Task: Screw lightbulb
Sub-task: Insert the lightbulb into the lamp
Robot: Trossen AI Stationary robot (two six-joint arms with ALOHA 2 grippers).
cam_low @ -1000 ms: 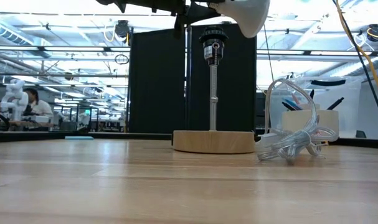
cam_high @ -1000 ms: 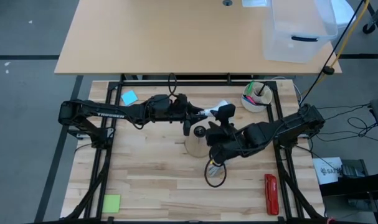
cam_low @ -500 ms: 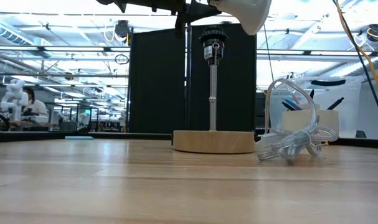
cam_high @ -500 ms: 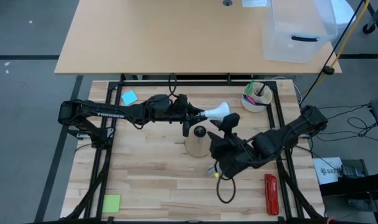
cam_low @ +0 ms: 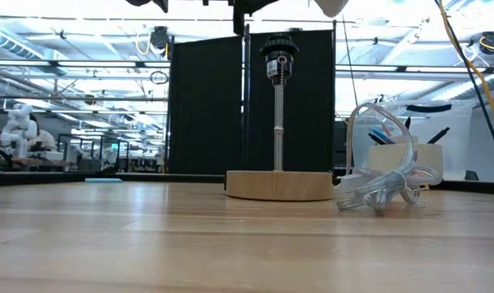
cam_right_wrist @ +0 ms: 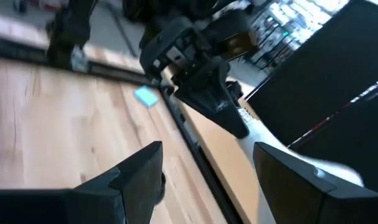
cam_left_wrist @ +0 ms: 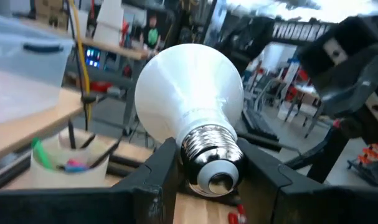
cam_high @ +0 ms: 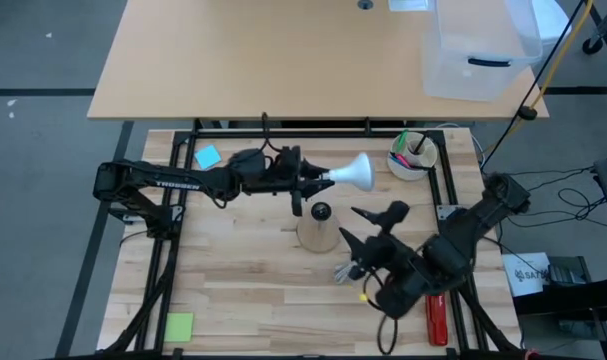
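Note:
The white lightbulb (cam_high: pixel 355 172) hangs in the air at the table's far middle, its globe toward the right, with my left gripper (cam_high: pixel 318 180) shut on it. It shows close up in the left wrist view (cam_left_wrist: pixel 189 93) and at the top edge of the low view (cam_low: pixel 332 6). Just nearer stands the lamp: a round wooden disc (cam_high: pixel 318 238) on the table, with an upright rod and a black socket (cam_low: pixel 279 57) on top. My right gripper (cam_high: pixel 368 225) hovers open to the right of the lamp, holding nothing. My left gripper pinches the bulb's silvery screw base (cam_left_wrist: pixel 208 152) between its two fingers (cam_left_wrist: pixel 160 171), one on each side. The fingers come about level from the table's left, in line with the bulb. The bulb is lifted clear, lying nearly level with its globe slightly raised, higher than the socket.
A coil of clear cable (cam_low: pixel 381 183) lies right of the disc. A white cup of pens (cam_high: pixel 411 155) stands at the far right, and a red object (cam_high: pixel 435 310) lies at the near right. A blue note (cam_high: pixel 207 156) and a green note (cam_high: pixel 179 326) lie on the left.
My right gripper has drawn back from the bulb toward the table's near right, rolling as it went, and has stayed open. My left gripper has tipped upward, raising the bulb's globe almost out of the low view.

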